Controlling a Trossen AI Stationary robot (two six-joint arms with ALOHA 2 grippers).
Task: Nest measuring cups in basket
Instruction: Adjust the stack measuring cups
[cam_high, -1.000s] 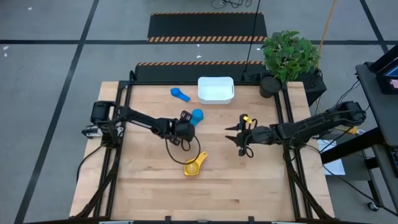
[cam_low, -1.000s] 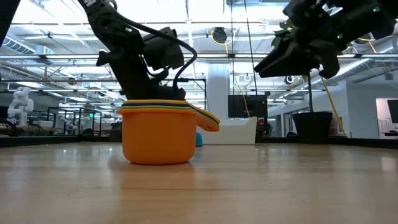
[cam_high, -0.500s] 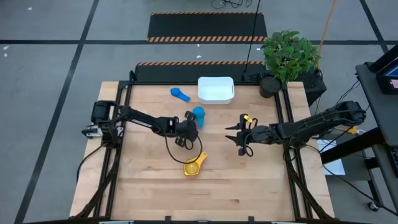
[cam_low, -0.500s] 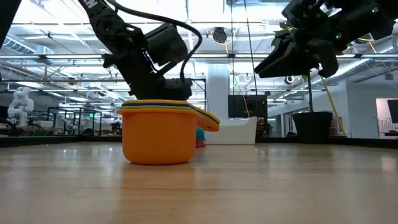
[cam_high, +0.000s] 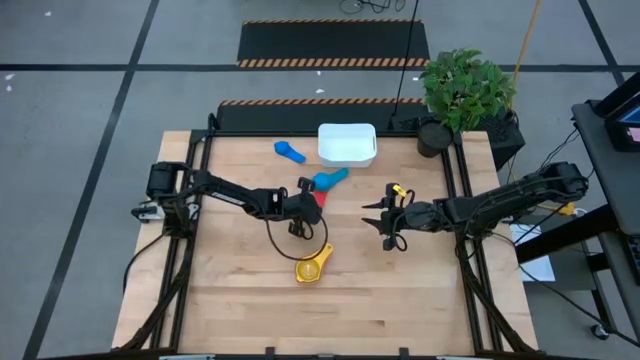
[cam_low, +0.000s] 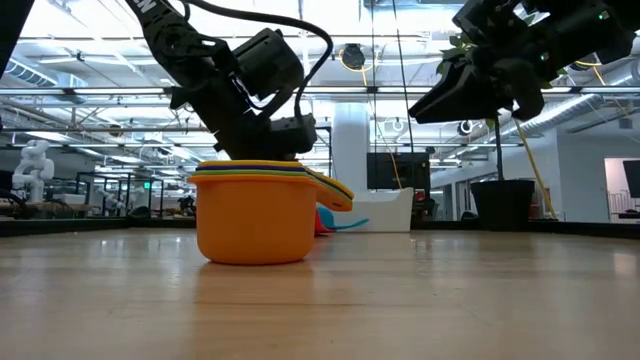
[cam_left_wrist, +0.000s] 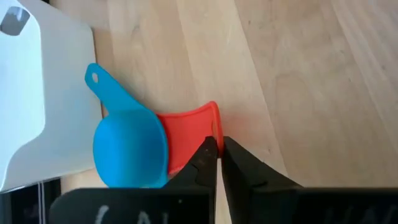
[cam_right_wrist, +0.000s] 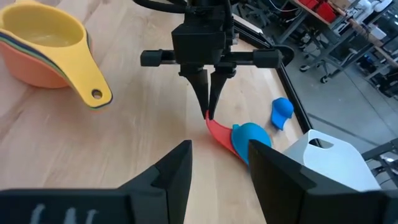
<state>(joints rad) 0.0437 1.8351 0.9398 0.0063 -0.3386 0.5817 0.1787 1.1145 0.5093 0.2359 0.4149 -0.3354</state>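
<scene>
My left gripper (cam_high: 308, 200) is shut on a red measuring cup (cam_left_wrist: 186, 134) at mid-table, in front of the white basket (cam_high: 347, 144). A light blue cup (cam_left_wrist: 130, 152) lies against the red one and hides its bowl; the blue handle (cam_high: 338, 175) points to the far right. A dark blue cup (cam_high: 290, 152) lies left of the basket. A stack of cups, yellow on top and orange at the bottom (cam_high: 312, 266), stands nearer the front. My right gripper (cam_high: 384, 216) hovers open to the right, holding nothing. My left gripper pinches the free end of the red cup's flat handle (cam_left_wrist: 214, 127) between its two fingertips. The fingers slant down from the table's left side. The handle rises from the table to the fingertips (cam_right_wrist: 208, 102), and the bowl end stays low beside the light blue cup.
A potted plant (cam_high: 465, 90) stands at the table's far right corner. Bare wood lies along the near edge and between the two arms. Beyond the far edge is a black mat with striped borders (cam_high: 330, 45).
My left gripper has shut on the red cup's handle and rolled at the wrist, staying in about the same place. The light blue cup has tipped and turned, so its handle now sticks out to the far right, and the red handle has come into view.
</scene>
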